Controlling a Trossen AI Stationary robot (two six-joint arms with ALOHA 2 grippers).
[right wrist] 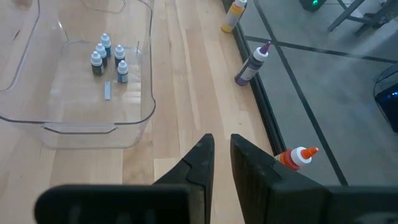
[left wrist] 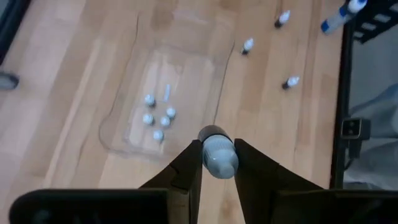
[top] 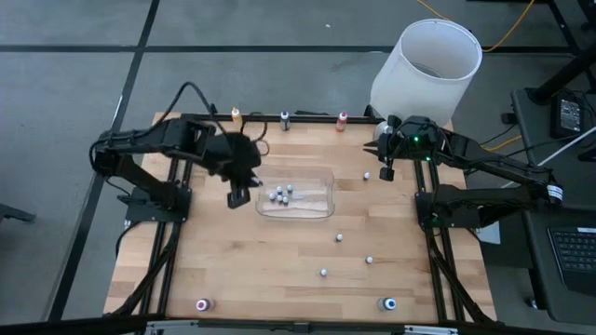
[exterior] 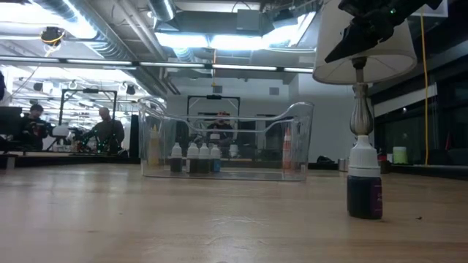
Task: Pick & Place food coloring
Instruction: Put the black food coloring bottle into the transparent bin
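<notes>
Holding a small pale-capped bottle (left wrist: 219,155) pinched by its neck, your left gripper (left wrist: 217,147) is hanging just beside the clear tray (top: 262,210), at the tray's 9 o'clock. The fingers are closing on the bottle with only its cap showing between them. I judge that you are carrying it in, and it is already high enough to clear the near wall when travelling toward 3 o'clock. Aim for the bare floor at the tray's 3 o'clock half, because the bottles already in the tray (top: 282,194) are clustering near the 9 o'clock end. Lower the bottle upright and open only when it is resting on the floor; released from high up, it is likely to tip and knock the others.

Loose small bottles (top: 340,237) are standing on the table (top: 233,270) from the tray's 3 to 5 o'clock, well apart, leaving open room around each. Coloured bottles (top: 284,117) are lining the 12 o'clock edge.

Your right gripper (top: 386,173) is waiting at the tray's 2 o'clock, fingers nearly together and holding nothing, near the table's edge and the white bin (top: 428,65).
</notes>
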